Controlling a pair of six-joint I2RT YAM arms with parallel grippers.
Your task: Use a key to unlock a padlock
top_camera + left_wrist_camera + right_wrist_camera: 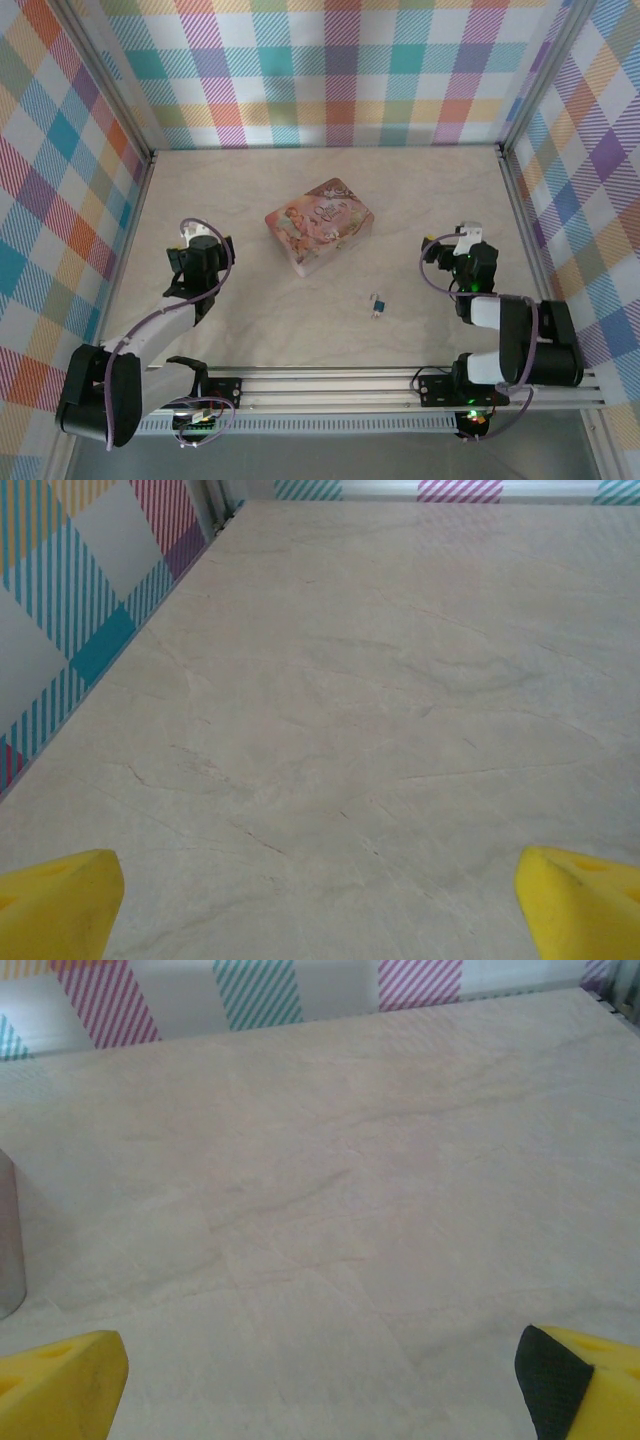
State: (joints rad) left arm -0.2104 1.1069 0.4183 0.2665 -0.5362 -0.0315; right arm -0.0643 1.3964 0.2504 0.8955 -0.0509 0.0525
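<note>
Padlock (379,305) lies on the table (250,330) near-side of the tin (320,225), long axis roughly near-far; I can't separate the key from it. It's near-left of the right gripper (467,238), which is closer than the left gripper (197,238). Both have fingers spread wide and hold nothing. Tabletop is bare and pale, with plaid walls (330,70) around it.

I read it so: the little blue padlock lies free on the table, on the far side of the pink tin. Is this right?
Not quite. The padlock does lie free on the table, but on the near side of the pink tin, toward the arm bases. The top external view shows it.
</note>
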